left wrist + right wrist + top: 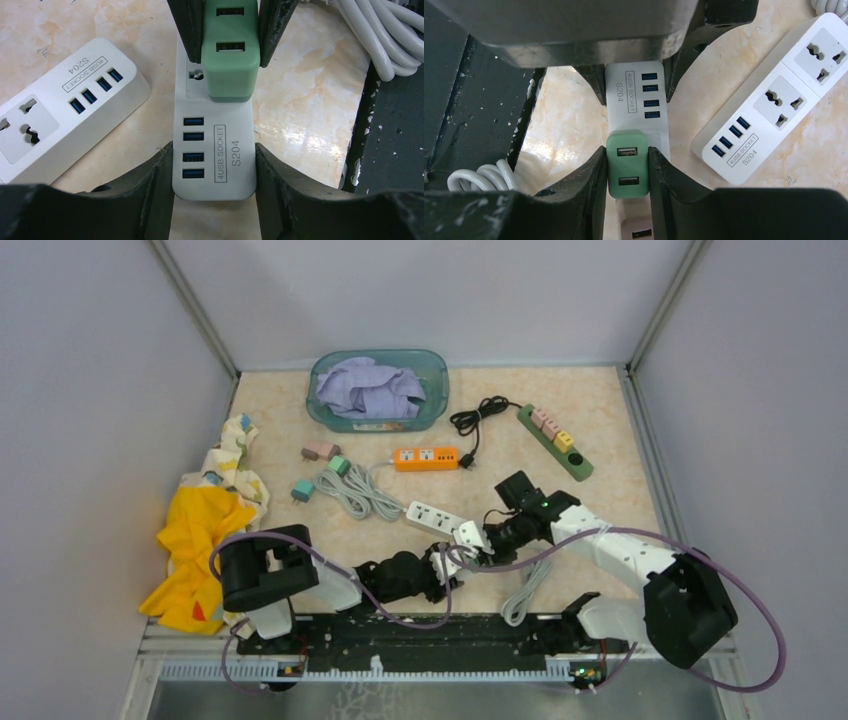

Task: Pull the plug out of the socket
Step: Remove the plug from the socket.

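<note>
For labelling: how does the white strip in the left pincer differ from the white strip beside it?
The gripped strip carries a green plug, pinched by the right pincer; the free strip has its visible sockets empty. The left pincer clamps the gripped strip; the free strip lies untouched, angled to it. Both are white, with four blue USB ports and an S204 label.
</note>
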